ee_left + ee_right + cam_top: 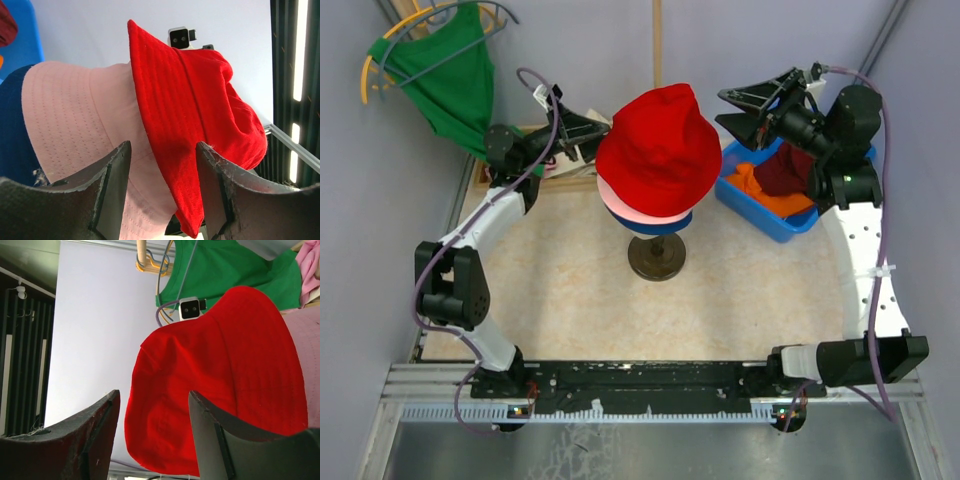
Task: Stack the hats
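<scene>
Left jaws are standing apart, gripping nothing, just beside the soft red fabric bucket hat (200, 115). It is sitting atop the pale pink bucket hat (75, 120) and the navy bucket hat (660, 229) on the dark pedestal stand (656, 258). Right jaws are gaping too, empty. The hat is probably handling light and floppy, so I am favouring a brim pinch.

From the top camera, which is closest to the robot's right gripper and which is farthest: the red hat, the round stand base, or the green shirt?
1. Red hat, just beside the right gripper, toward the middle.
2. Round stand base, mid-table, under the red hat.
3. Green shirt, hanging in the far left corner.
</scene>
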`<state>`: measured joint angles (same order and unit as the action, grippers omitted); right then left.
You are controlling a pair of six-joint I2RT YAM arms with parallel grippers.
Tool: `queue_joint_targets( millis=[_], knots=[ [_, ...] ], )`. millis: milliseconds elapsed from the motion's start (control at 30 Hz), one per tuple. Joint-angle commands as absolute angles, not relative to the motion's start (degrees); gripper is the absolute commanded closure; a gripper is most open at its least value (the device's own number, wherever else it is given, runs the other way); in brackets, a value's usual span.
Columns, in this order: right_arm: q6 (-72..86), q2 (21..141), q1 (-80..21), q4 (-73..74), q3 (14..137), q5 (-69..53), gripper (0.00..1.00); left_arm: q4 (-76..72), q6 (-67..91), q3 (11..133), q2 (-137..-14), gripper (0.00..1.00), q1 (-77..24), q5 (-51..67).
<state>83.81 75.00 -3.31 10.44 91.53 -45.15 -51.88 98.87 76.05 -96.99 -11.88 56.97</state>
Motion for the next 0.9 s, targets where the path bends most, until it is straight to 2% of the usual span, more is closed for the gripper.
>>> queue_joint_targets(
  millis=[0,367,600,867],
  knots=[
    [84.27,72.63,-2.9,7.46,90.89,-46.8,0.43,-57.06,101.46,77.87,-96.86,0.39,-12.19,56.09],
    [84.7,71.97,-2.9,6.55,87.65,-46.85,0.43,-65.27,108.62,75.66,-97.01,0.41,-12.92,56.19],
    [84.92,71.41,-2.92,6.28,86.29,-46.67,0.43,-69.71,111.79,74.31,-97.99,0.48,-14.23,55.82],
    [85.13,71.32,-2.9,5.82,85.58,-46.58,0.43,-72.81,113.59,69.87,-97.53,0.48,-14.28,55.22]
  ],
)
